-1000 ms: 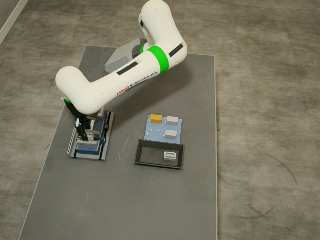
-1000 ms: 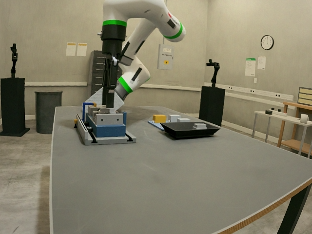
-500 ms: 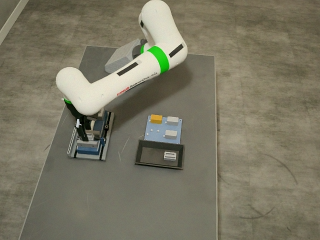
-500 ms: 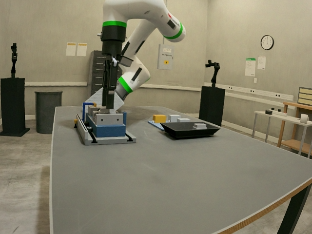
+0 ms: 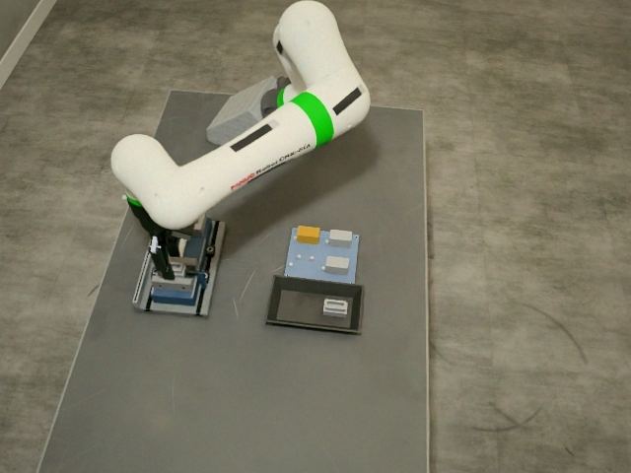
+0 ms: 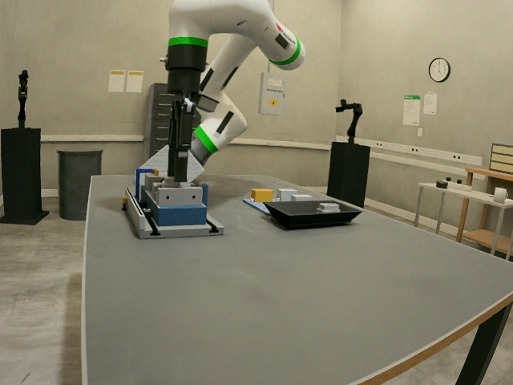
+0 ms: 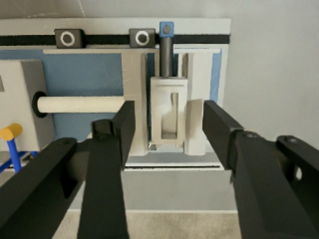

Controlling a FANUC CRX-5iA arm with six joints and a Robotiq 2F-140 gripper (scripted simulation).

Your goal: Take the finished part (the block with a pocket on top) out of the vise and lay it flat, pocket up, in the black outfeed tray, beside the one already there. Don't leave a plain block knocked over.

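The finished part (image 7: 169,116), a pale block with a rectangular pocket on top, sits clamped between the two jaws of the vise (image 5: 175,298) (image 6: 178,213) (image 7: 85,75) at the table's left. My gripper (image 5: 166,264) (image 6: 178,172) (image 7: 168,115) points straight down over the vise. It is open, its fingers stand either side of the part with gaps to it, and nothing is held. The black outfeed tray (image 5: 279,301) (image 6: 298,217) lies to the right of the vise. One pocketed part (image 5: 336,306) (image 6: 328,206) lies flat in its right half, pocket up.
A blue fixture plate (image 5: 311,254) behind the tray carries an orange block (image 5: 308,234) (image 6: 261,194) and two plain grey blocks (image 5: 340,236) (image 5: 336,264), all upright. The vise screw and blue handle stand at the vise's far end. The robot base is at the table's back.
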